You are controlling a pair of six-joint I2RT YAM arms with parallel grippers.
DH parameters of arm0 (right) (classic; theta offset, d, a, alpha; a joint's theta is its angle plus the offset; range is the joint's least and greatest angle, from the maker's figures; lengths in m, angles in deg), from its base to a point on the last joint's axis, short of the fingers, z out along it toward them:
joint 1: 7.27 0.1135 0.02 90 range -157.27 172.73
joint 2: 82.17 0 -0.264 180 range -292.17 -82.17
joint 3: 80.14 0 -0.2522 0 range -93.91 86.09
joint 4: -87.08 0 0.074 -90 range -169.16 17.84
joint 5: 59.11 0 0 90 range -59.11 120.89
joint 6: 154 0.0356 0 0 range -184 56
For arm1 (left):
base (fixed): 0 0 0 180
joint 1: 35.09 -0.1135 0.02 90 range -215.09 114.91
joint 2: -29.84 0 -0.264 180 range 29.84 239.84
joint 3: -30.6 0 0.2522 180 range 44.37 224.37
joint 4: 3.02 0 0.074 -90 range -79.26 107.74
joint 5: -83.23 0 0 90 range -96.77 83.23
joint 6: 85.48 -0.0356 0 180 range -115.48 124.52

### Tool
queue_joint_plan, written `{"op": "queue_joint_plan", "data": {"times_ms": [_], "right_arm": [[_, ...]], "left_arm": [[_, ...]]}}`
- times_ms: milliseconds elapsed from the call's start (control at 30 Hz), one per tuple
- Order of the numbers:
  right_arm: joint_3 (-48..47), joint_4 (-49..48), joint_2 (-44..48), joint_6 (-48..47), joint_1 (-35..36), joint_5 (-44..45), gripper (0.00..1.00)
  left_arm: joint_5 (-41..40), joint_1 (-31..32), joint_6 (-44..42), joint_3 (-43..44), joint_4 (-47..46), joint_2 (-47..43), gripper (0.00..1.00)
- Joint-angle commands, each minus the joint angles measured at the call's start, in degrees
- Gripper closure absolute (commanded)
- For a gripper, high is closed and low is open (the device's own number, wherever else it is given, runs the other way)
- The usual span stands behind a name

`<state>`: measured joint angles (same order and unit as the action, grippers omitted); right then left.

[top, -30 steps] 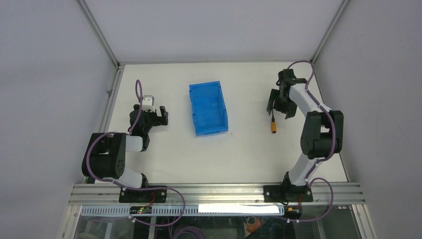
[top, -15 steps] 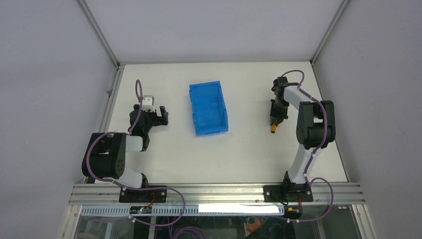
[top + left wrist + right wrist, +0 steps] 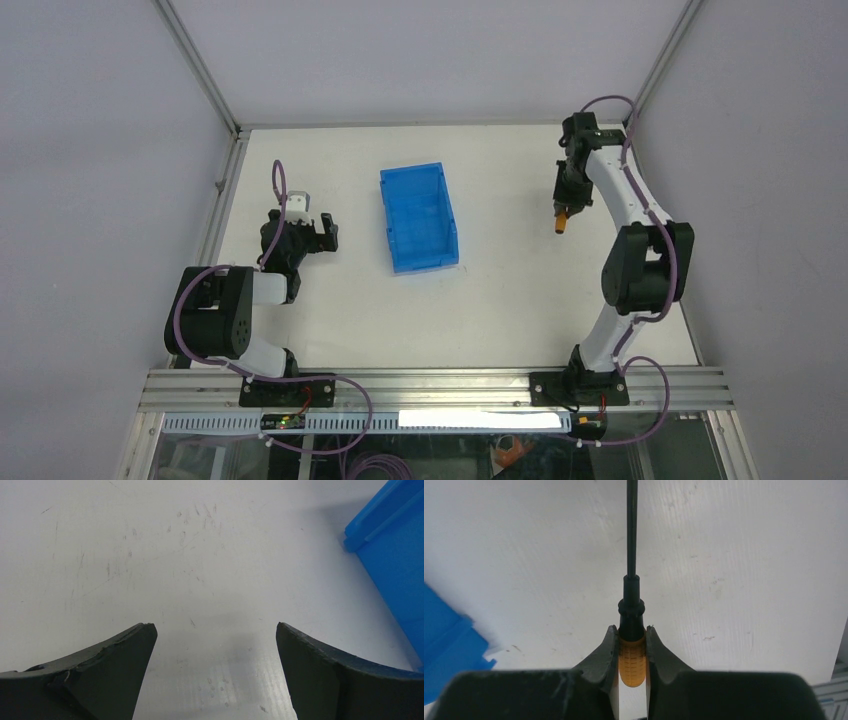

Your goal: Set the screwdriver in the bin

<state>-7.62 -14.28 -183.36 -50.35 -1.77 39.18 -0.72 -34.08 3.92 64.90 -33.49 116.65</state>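
Observation:
The screwdriver (image 3: 631,662) sits between the fingers of my right gripper (image 3: 631,630), which is shut on its orange handle. The thin black shaft points straight ahead over the white table. From above, the orange handle (image 3: 562,222) sticks out below the right gripper (image 3: 567,203) at the far right of the table. The blue bin (image 3: 420,215) stands open and empty at the table's middle, well left of that gripper; a corner of the bin (image 3: 446,645) shows in the right wrist view. My left gripper (image 3: 215,627) is open over bare table, and a bin wall (image 3: 400,555) lies to its right.
The white table (image 3: 500,300) is fenced by a metal frame and grey walls. The left arm (image 3: 215,315) rests folded at the near left, its gripper (image 3: 322,232) a little left of the bin.
My right gripper came down over the screwdriver, shut on its handle, and carried it toward the far side of the table. The left arm and the bin have not moved.

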Motion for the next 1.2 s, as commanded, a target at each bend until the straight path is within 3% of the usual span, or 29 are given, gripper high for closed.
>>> {"op": "queue_joint_plan", "data": {"times_ms": [0, 200, 367, 867, 1100, 1167], "right_arm": [[-10.5, 4.6, 2.5, 4.1, 10.8, -0.7, 1.0], [-28.7, 6.6, -8.8, 6.1, 28.9, 2.8, 1.0], [-40.0, 7.1, -19.7, 6.1, 36.5, 5.3, 1.0], [-22.5, -8.5, -29.6, 10.9, 38.6, 2.0, 1.0], [-21.9, -9.2, -29.5, 12.1, 39.1, 4.5, 0.63], [-21.9, -9.2, -28.7, 12.1, 39.3, 5.5, 0.59]], "left_arm": [[0.6, -0.6, 0.5, 0.8, -3.6, -0.2, 0.01], [0.6, -0.6, 0.5, 0.8, -3.6, -0.2, 0.01], [0.6, -0.6, 0.5, 0.8, -3.6, -0.2, 0.01], [0.6, -0.6, 0.5, 0.8, -3.6, -0.2, 0.01], [0.6, -0.6, 0.5, 0.8, -3.6, -0.2, 0.01], [0.6, -0.6, 0.5, 0.8, -3.6, -0.2, 0.01]]}}
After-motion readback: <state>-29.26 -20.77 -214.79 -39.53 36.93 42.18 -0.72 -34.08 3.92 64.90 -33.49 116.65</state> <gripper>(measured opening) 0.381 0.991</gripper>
